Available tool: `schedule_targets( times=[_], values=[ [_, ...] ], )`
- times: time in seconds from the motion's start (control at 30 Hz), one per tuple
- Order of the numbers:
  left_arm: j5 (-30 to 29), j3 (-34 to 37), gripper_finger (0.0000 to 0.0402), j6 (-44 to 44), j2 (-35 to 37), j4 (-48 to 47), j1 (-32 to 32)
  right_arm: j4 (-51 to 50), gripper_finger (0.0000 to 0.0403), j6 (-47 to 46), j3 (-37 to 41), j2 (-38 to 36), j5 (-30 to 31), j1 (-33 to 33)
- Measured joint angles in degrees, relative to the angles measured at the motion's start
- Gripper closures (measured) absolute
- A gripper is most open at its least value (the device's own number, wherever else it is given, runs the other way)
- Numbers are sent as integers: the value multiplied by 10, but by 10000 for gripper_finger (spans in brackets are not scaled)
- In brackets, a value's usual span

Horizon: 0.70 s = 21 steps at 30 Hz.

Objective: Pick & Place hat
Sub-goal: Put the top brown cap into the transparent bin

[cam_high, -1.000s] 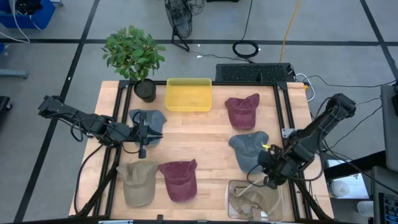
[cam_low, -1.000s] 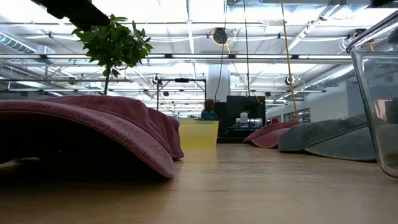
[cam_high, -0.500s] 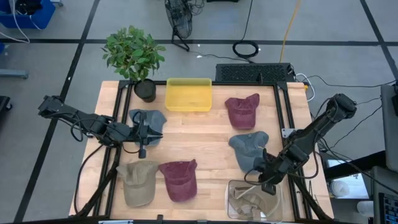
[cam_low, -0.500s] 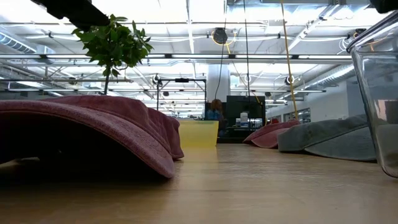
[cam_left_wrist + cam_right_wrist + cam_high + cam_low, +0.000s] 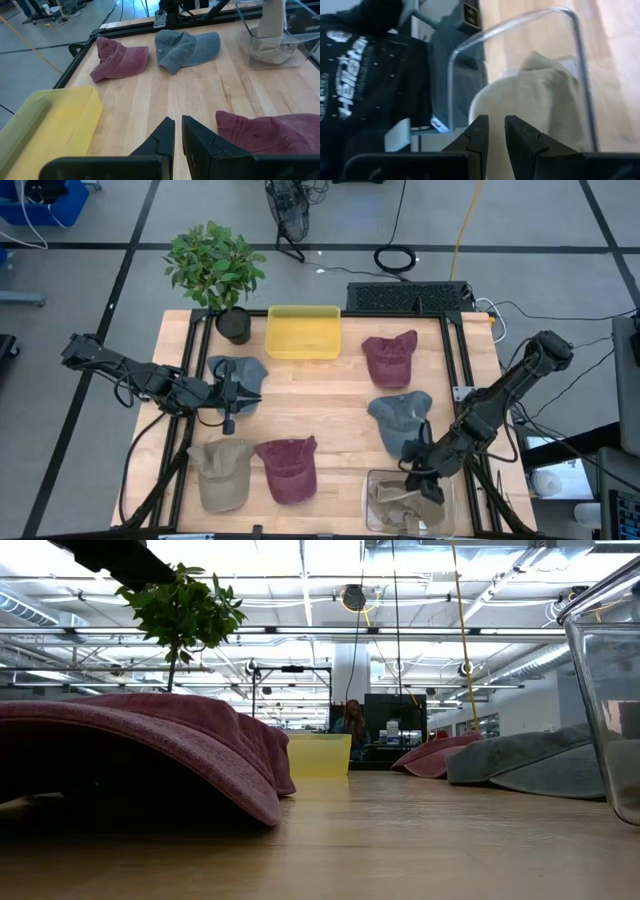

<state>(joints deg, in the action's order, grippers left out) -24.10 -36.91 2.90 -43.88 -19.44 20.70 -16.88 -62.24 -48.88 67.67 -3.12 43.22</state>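
Wooden table [image 5: 330, 395] carries six hats: two maroon, two blue-grey, two tan. One tan hat [image 5: 405, 505] lies crumpled in the clear bin [image 5: 372, 480] at the near right corner; its shape is hard to make out through the plastic. One yellow tray [image 5: 303, 332] and one potted plant [image 5: 215, 270] stand at the far edge. Right gripper [image 5: 425, 485] hangs at the bin's rim, fingers nearly together, gripping the tan hat in the bin. Left gripper [image 5: 243, 393] hovers over a blue-grey hat [image 5: 240, 370], partly hiding it, fingers almost closed on nothing.
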Motion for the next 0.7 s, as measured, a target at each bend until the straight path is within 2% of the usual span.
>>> schedule_targets(
  times=[0.2,0.5,0.7],
  values=[
    [0,0,360,3,0,-1,0,43,348,-19,0,21,4,21],
    [0,0,360,7,0,-1,0,114,348,-31,0,117,16,56],
    [0,0,360,1,0,-1,0,119,348,-19,-11,131,20,56]
  ],
)
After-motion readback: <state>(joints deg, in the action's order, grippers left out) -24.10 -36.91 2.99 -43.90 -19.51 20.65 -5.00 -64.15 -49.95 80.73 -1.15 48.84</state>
